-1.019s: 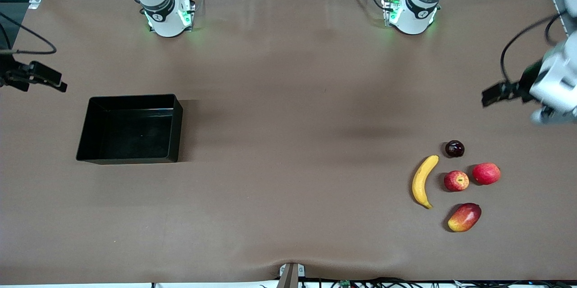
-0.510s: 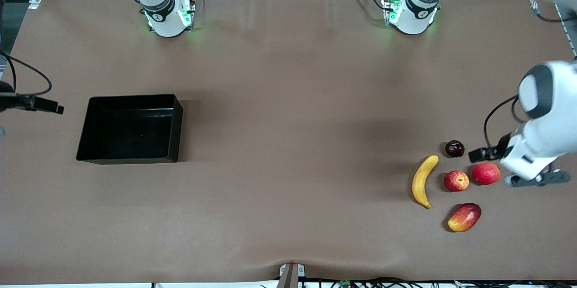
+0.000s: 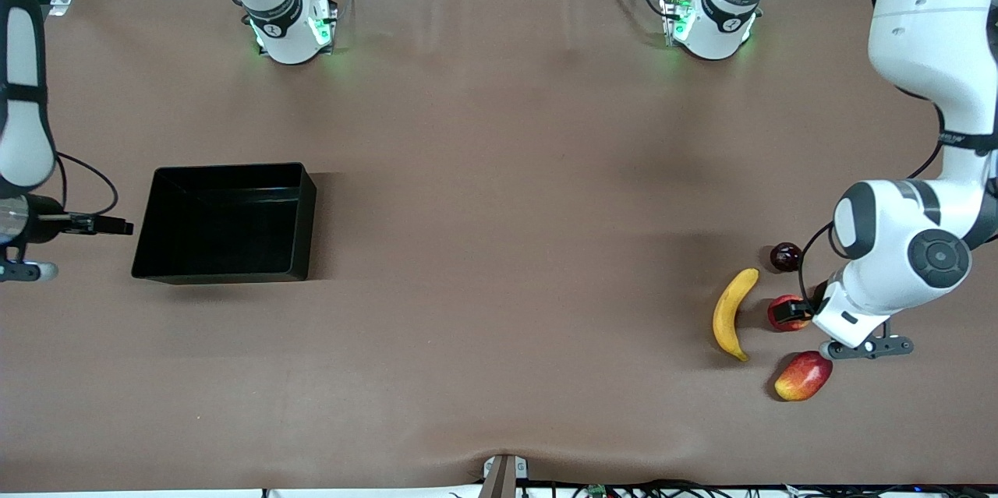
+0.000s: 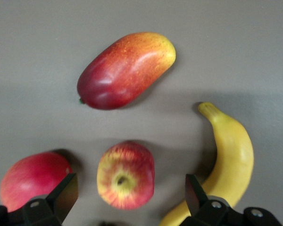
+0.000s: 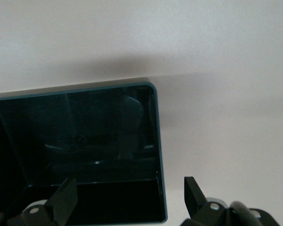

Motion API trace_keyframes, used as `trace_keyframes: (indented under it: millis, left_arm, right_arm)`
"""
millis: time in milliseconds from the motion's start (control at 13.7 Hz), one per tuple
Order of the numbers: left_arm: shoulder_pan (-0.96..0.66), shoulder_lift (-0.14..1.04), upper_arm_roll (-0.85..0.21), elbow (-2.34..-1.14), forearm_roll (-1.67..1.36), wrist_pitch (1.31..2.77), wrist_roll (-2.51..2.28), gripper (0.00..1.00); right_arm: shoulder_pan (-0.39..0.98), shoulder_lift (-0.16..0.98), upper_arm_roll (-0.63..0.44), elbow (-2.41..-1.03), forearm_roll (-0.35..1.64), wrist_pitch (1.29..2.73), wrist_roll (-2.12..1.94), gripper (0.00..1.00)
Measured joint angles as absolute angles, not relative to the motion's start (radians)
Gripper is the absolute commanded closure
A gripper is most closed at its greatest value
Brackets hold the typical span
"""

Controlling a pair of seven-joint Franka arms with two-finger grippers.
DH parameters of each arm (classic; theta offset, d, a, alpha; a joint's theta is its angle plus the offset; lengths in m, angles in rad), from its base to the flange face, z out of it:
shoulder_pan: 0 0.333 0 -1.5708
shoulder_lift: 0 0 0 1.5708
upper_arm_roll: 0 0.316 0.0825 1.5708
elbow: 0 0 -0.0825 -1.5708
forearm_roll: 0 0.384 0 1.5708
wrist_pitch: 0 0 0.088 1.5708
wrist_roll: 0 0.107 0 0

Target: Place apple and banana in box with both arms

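The apple (image 3: pixel 782 312) lies among the fruits at the left arm's end of the table, partly covered by the left hand. In the left wrist view the apple (image 4: pixel 126 174) lies on the table between the two open fingers of my left gripper (image 4: pixel 130 179), which hangs above it without touching it. The banana (image 3: pixel 733 313) lies beside the apple, toward the box; it also shows in the left wrist view (image 4: pixel 231 160). The black box (image 3: pixel 308 202) stands empty at the right arm's end. My right gripper (image 5: pixel 127 202) is open and empty over the box's edge (image 5: pixel 158 141).
A red-yellow mango-like fruit (image 3: pixel 803 376) lies nearer the front camera than the apple. A dark plum (image 3: pixel 785 256) lies farther from it. A pinkish-red fruit (image 4: pixel 32 181) lies beside the apple, just outside one left finger. The right hand (image 3: pixel 23 229) shows at the view's edge.
The left arm has swung in from the table's end and come down over the fruits, its open gripper now over the apple. The right hand has moved beside the box, toward the front camera.
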State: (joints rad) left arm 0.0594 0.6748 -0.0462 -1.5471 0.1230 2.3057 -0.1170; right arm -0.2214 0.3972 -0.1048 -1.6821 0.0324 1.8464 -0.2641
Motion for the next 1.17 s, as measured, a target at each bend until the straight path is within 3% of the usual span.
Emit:
trace_keyframes:
  millis: [146, 218, 437, 510, 583, 655, 728, 1019, 1092, 1165]
  left_arm:
    - [0.062, 0.699, -0.046, -1.559, 0.125, 2.347, -0.117, 0.0]
    - [0.066, 0.704, -0.046, -1.571, 0.136, 2.363, -0.117, 0.0]
    - [0.084, 0.706, -0.046, -1.613, 0.165, 2.408, -0.117, 0.0]
    - [0.093, 0.706, -0.046, -1.623, 0.167, 2.418, -0.117, 0.0]
    - [0.101, 0.706, -0.046, -1.629, 0.168, 2.425, -0.116, 0.0]
    - [0.105, 0.706, -0.046, -1.634, 0.168, 2.429, -0.116, 0.0]
    - [0.106, 0.706, -0.046, -1.635, 0.168, 2.431, -0.116, 0.0]
    - [0.101, 0.706, -0.051, -1.637, 0.168, 2.431, -0.118, 0.0]
    - [0.099, 0.706, -0.052, -1.638, 0.168, 2.431, -0.118, 0.11]
    - [0.098, 0.706, -0.053, -1.639, 0.168, 2.431, -0.118, 0.38]
  right_arm:
    - [-0.249, 0.409, -0.105, -1.744, 0.033, 1.923, -0.314, 0.0]
    - [-0.263, 0.411, -0.105, -1.786, 0.033, 1.977, -0.334, 0.07]
    - [-0.284, 0.414, -0.105, -1.887, 0.034, 2.084, -0.349, 0.68]
    - [-0.288, 0.414, -0.105, -1.903, 0.036, 2.102, -0.351, 0.79]
    - [-0.292, 0.414, -0.105, -1.913, 0.037, 2.11, -0.355, 0.82]
    - [-0.294, 0.414, -0.105, -1.92, 0.039, 2.112, -0.357, 0.95]
    - [-0.296, 0.414, -0.105, -1.925, 0.042, 2.113, -0.358, 1.0]
    - [-0.296, 0.413, -0.1, -1.933, 0.06, 2.106, -0.371, 1.0]
    - [-0.296, 0.412, -0.099, -1.932, 0.063, 2.091, -0.386, 1.0]
    - [-0.297, 0.412, -0.099, -1.927, 0.076, 2.063, -0.387, 1.0]
